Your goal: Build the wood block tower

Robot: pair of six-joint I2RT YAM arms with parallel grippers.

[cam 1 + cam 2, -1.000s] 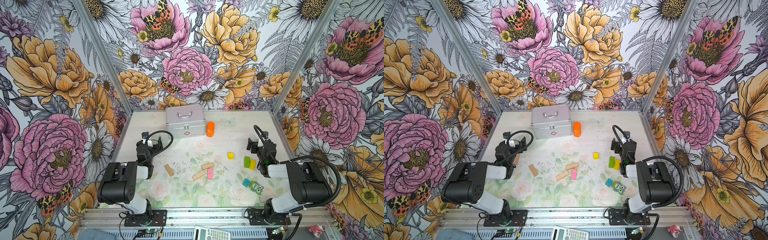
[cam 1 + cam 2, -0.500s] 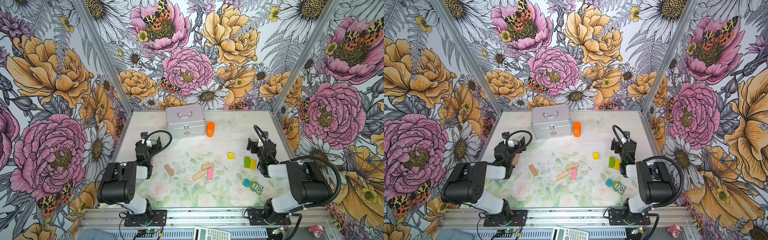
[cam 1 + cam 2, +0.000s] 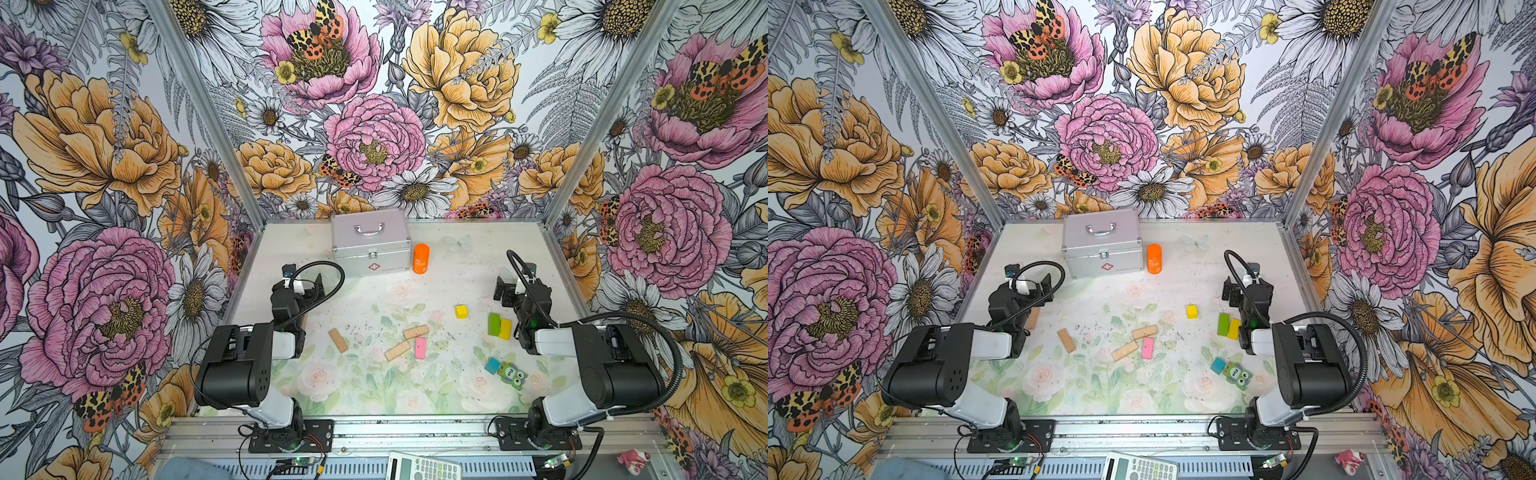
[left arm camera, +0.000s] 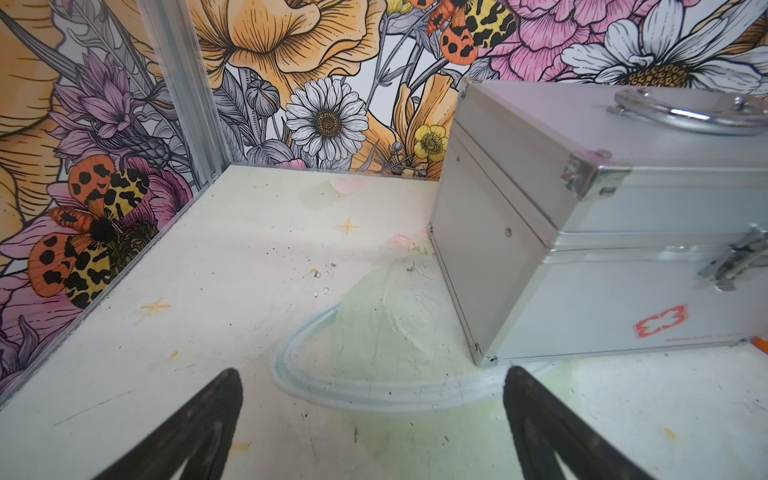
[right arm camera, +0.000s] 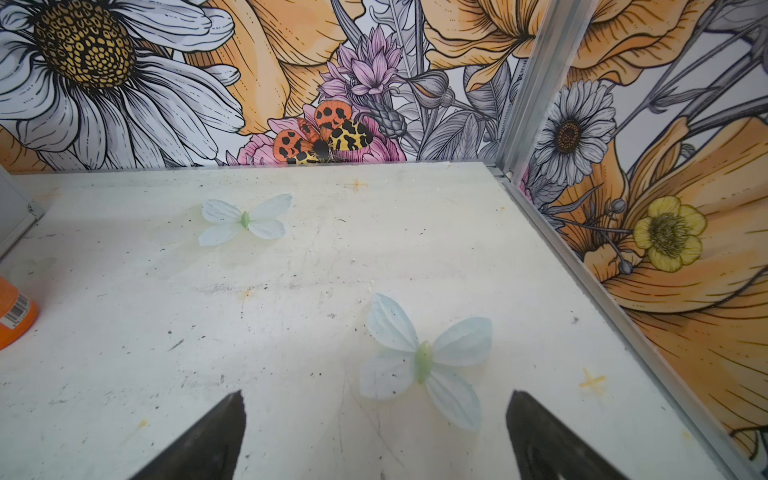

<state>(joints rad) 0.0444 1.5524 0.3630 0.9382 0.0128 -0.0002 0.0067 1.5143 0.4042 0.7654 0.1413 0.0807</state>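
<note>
Posture: left arm (image 3: 237,365) and right arm (image 3: 615,365) are folded low at the lower corners in both top views. Elbows are tucked back and wrists point toward the upper edge.

The left gripper (image 3: 305,279) sits centre-left, just below and left of the silver case (image 3: 370,243). In the left wrist view its jaws stand wide apart over bare table (image 4: 208,257), nothing between them. The right gripper (image 3: 515,286) sits centre-right, its jaws likewise spread and empty in the right wrist view, with the orange bottle (image 5: 12,316) partly visible there.

The wood blocks (image 3: 416,332) lie loose in the lower middle, between the arms:
- three tan planks (image 3: 397,350), with the pink plank (image 3: 420,348) just beside one
- yellow cube (image 3: 461,311), right of centre
- green bar (image 3: 493,324) and yellow bar (image 3: 505,328), touching side by side near the right arm
- teal cube (image 3: 493,365) against the owl-faced piece (image 3: 512,374), lower right
</note>
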